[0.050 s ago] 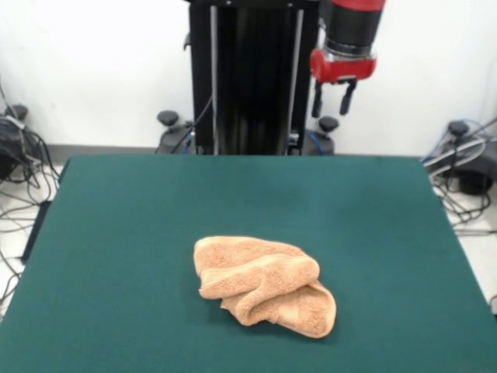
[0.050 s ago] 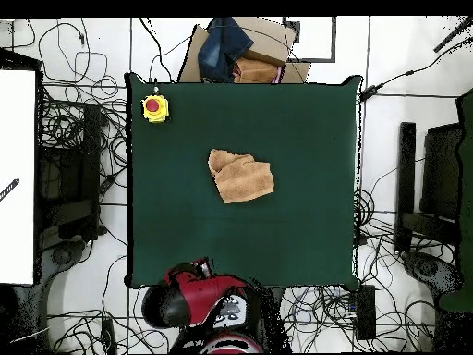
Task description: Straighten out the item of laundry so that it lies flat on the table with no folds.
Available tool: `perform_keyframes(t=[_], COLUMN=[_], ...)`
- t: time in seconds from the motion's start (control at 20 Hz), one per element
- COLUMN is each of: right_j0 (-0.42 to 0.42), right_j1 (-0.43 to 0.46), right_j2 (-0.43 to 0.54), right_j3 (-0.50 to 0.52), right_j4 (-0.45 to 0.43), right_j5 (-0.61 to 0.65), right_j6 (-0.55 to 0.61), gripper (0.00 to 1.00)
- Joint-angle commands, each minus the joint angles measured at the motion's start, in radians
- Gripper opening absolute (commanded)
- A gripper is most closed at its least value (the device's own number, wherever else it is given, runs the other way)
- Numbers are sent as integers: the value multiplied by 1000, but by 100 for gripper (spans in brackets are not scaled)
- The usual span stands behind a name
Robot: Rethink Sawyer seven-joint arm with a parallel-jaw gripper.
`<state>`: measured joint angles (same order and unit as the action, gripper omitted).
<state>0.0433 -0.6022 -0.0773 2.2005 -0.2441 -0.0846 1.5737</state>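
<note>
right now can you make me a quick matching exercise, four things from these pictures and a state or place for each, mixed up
Things:
1. towel
2. hand
3. yellow box with red button
4. table

States or places:
A. at a table corner
B. dark green, under the towel
C. raised, apart from the towel
D. crumpled and folded, near the table's middle

Pairs: 1-D, 2-C, 3-A, 4-B

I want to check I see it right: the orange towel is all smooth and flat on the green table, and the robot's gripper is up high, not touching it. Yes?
Not quite. The towel is crumpled and folded over itself, not flat, as the front view shows. The rest holds: it lies on the green table, and the gripper hangs high, clear of it.
</note>
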Motion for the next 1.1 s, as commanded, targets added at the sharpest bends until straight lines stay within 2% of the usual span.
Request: perform_keyframes(t=[0.05,0.25,0.5,0.6,0.75,0.95,1.1], right_j0=[84,72,42,45,48,53,101], right_j1=[54,-4,-86,-85,-69,-74,-49], right_j2=[-20,-3,14,11,9,18,-34], right_j3=[54,61,-43,-87,-161,-215,-266], right_j4=[70,81,117,132,128,136,141], right_j5=[-92,-77,135,177,168,235,236], right_j6=[266,253,178,163,135,131,147], gripper=[100,100,100,100,100,100,100])
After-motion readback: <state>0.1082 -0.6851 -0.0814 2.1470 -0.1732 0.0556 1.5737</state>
